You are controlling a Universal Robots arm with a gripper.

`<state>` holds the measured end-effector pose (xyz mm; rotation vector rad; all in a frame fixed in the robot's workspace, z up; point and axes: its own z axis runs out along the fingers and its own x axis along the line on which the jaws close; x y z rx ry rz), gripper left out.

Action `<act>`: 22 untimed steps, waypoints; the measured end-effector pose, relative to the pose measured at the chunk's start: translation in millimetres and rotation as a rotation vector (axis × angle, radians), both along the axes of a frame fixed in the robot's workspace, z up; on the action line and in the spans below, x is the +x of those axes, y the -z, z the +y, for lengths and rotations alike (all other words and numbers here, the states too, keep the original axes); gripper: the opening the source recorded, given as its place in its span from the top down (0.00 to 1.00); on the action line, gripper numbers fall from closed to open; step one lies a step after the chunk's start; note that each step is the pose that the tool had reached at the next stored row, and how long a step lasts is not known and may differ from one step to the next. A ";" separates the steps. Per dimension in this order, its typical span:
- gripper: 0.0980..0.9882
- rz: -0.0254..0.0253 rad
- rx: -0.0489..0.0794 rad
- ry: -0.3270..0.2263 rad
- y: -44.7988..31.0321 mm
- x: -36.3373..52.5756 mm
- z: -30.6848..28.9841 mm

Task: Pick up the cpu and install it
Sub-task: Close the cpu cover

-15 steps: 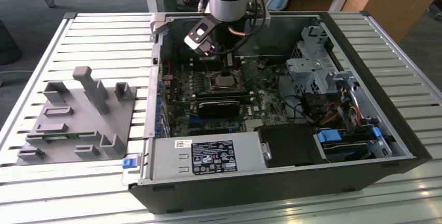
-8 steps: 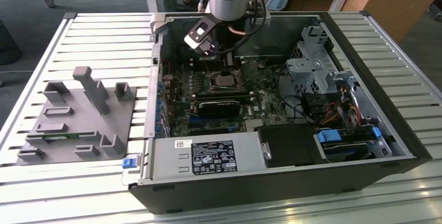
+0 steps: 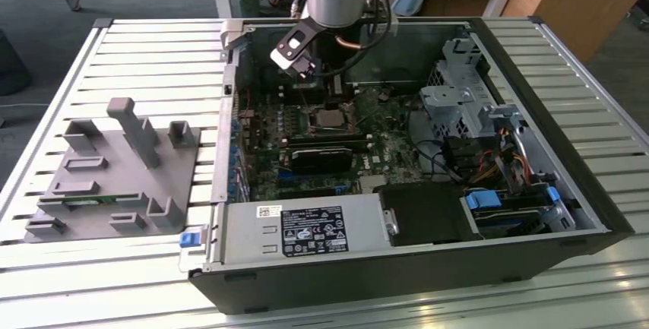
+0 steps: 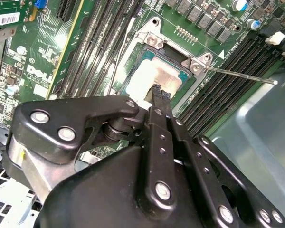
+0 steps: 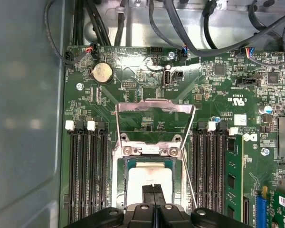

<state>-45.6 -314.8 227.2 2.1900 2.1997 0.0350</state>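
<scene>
Probably light, stiff and fragile, the flat silvery-grey square cpu [image 4: 147, 76] wants edge holds; the gripper [image 4: 160, 93] over it is closed, empty.

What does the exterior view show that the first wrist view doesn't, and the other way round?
Exterior view: the grey plastic parts holder on the white slatted table, and the labelled silver power supply box. First wrist view: the round shiny coin battery and the raised metal socket frame. Both: the green motherboard, the silvery square cpu lying in its socket, and the black gripper close to it.
</scene>
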 end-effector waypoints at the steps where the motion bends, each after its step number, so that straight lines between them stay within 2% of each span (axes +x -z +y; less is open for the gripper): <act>1: 0.99 0.0000 0.000 0.000 -0.7 0.0 0.0; 22: 0.99 0.0000 0.000 0.000 -9.6 0.0 0.0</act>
